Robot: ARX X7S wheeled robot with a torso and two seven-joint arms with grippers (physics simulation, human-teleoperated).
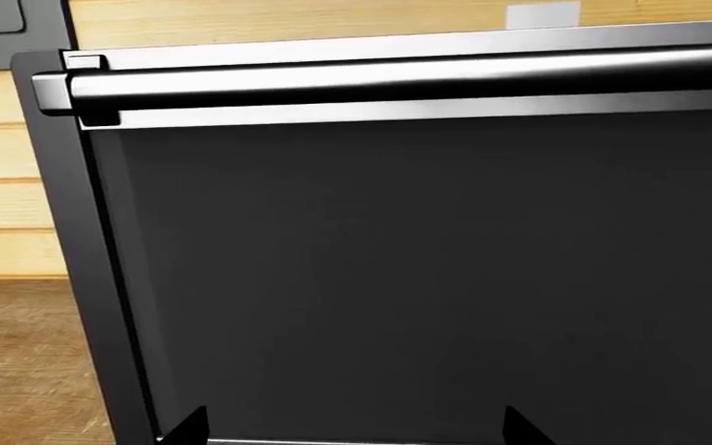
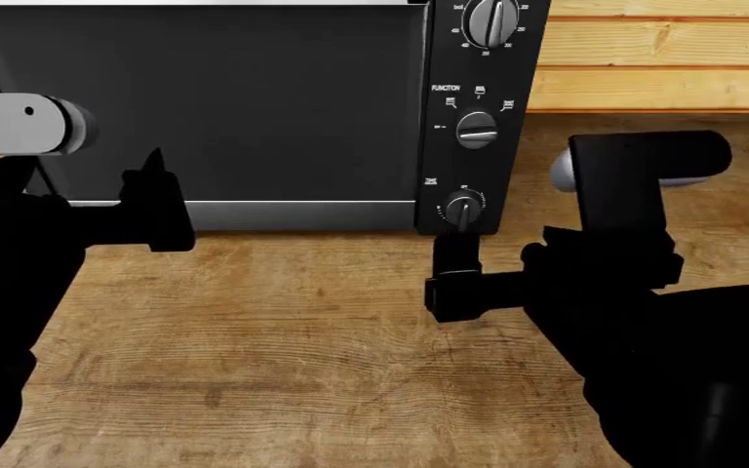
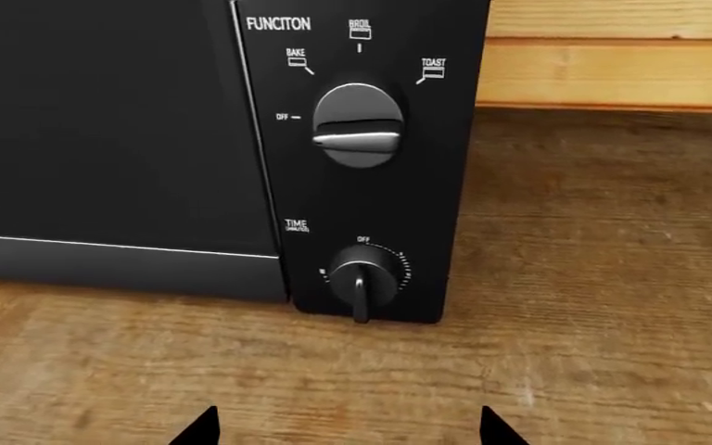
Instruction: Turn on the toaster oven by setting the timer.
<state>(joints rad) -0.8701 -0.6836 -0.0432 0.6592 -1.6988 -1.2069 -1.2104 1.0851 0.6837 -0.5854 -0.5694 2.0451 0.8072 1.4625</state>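
**A:** ok so what's closest to the robot? Just bare wooden bench [image 2: 284, 341] across the front, both arms dark over it.

**B:** yeah. Right gripper [image 2: 455, 278] hangs over the bench just in front of the oven's [image 2: 218, 107] knob panel. Its upper tip sits right below the timer [image 2: 463, 208]; can't tell if it touches. In the right wrist view two finger tips [image 3: 197, 428] poke in well apart, nothing between them, so the jaws are wide.

**A:** and the left one?

**B:** Left gripper [image 2: 156, 205] is in front of the lower left of the glass door [image 1: 430, 278]. Same deal in its wrist view, two tips spread wide with only door behind them. Holding nothing.

**A:** where's the timer exactly?

**B:** Lowest knob on the oven's right-hand panel, near the bottom right corner of the front. Tick marks ring it, OFF printed above, and its pointer hangs straight down. Function knob [image 3: 358, 126] is above it, its bar level, toward OFF.

**A:** and the oven itself?

**B:** At the bench's back edge, against a wood plank wall [image 2: 661, 58]. Door is shut, handle bar [image 1: 393, 79] along its top.
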